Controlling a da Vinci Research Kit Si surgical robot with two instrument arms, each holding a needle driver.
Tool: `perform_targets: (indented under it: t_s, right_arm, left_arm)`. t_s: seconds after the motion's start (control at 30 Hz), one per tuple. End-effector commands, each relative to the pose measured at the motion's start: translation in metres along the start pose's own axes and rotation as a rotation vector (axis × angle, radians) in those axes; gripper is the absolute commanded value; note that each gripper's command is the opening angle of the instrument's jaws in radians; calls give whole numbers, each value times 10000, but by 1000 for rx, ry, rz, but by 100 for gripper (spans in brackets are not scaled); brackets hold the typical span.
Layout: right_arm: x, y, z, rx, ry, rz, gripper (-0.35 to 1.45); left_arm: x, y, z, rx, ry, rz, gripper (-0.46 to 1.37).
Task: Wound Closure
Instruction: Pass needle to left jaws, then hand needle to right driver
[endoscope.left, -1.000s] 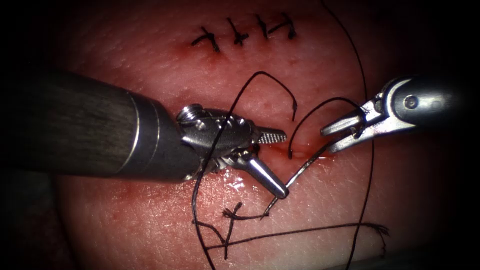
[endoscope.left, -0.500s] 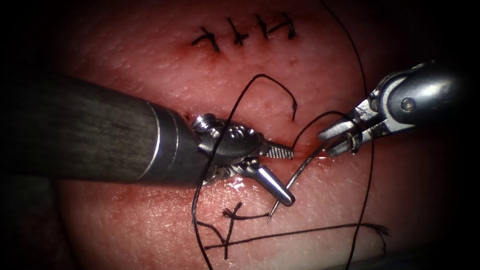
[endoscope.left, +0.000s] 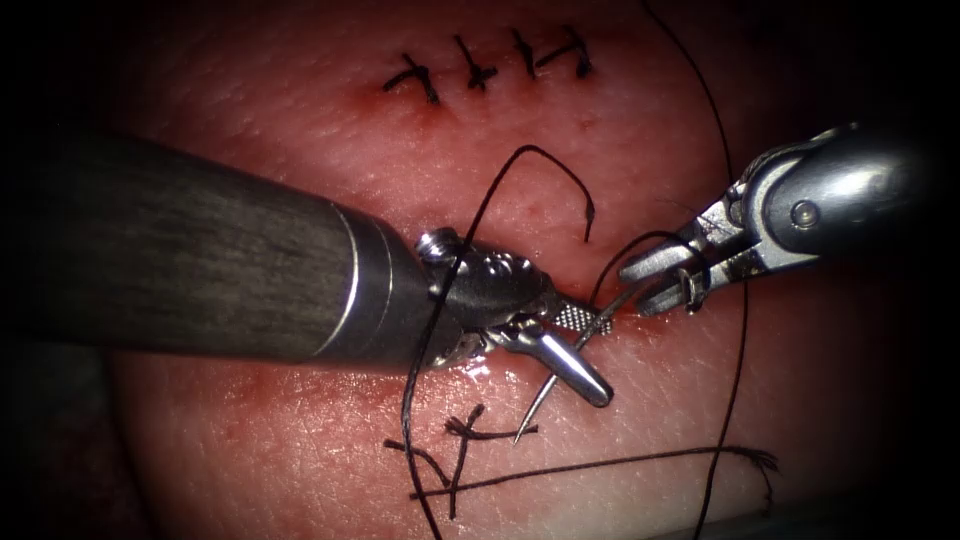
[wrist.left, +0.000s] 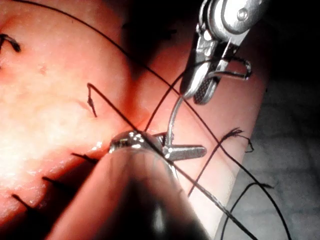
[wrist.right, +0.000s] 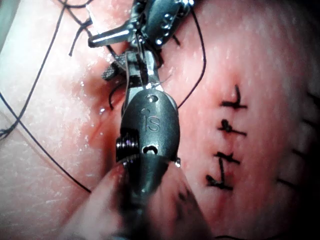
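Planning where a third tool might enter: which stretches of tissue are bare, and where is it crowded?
Bare tissue lies between the stitch row and the left gripper. It is crowded where that open gripper meets the needle, held by the right gripper.

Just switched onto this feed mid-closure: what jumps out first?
The curved steel needle, out of the tissue, spans the open cut between both tools: the right arm's silver needle driver holds its thread end, and the left arm's needle driver has open jaws around its middle, the tip pointing down. Black suture thread arcs above them, over the glistening pink pork tissue. A row of finished black stitches sits at the top.
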Motion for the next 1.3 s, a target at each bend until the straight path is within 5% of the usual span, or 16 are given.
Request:
perform_targets:
  t_s: [0.03,0.07,0.27,0.37,0.57,0.9,1.13,1.3]
  right_arm:
    - [-1,0,0,-9,1,0,-35]
    - [-1,0,0,-9,1,0,-35]
    - [-2,1,-1,-10,2,43,-35]
    - [-4,0,-1,-40,-1,100,24]
    - [-11,0,-5,-172,34,334,92]
    - [-28,-25,-13,-490,121,770,86]
    - [-37,-52,-10,-668,138,935,84]
    - [-43,-67,-14,-775,191,1015,66]
  left_arm:
    - [0,-2,-1,-13,-8,-18,-18]
    - [1,-4,-1,-16,-14,-28,-35]
    - [4,-13,-7,7,6,-69,-35]
    - [6,-13,-10,13,35,-83,-35]
    - [9,-6,-10,14,69,-100,-35]
    - [11,3,0,-28,182,-145,-35]
    - [16,0,9,-60,282,-185,-35]
    - [15,-3,14,-82,321,-198,-35]
